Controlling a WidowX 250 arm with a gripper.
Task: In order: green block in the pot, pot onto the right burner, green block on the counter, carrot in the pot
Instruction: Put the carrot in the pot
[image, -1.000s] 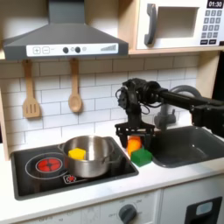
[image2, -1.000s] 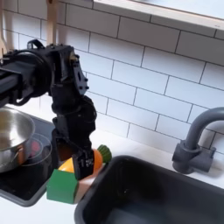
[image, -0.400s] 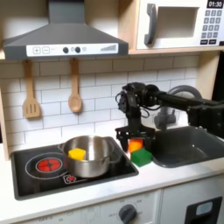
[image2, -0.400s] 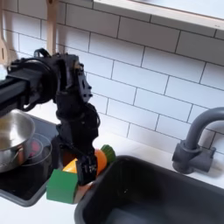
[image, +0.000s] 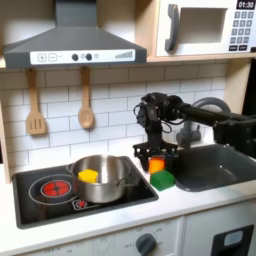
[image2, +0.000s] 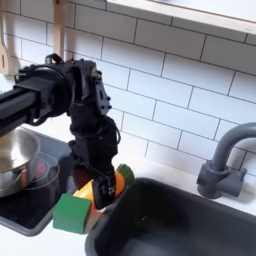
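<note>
The steel pot (image: 103, 178) stands on the black cooktop (image: 40, 205) over the right burner, which it mostly hides, and a yellow chunk (image: 89, 176) lies in it. Its rim also shows in the second exterior view (image2: 12, 160). My gripper (image: 155, 160) (image2: 100, 186) points down just right of the cooktop, shut on the orange carrot (image: 155, 164) (image2: 101, 190), whose green tip (image2: 124, 174) sticks out toward the sink. The green block (image: 162, 180) (image2: 72, 213) lies on the pale counter (image: 150, 205) right in front of the gripper, apart from it.
The other red burner (image: 55, 187) lies bare at the first exterior view's left. A dark sink (image: 215, 165) (image2: 175, 225) with a grey faucet (image2: 225, 160) sits close beside the gripper. Wooden utensils (image: 36, 108) hang on the tiled wall under the hood.
The gripper has shifted slightly toward the sink with the carrot between its fingers, and the gripper sits a touch lower. Pot and green block have not moved.
</note>
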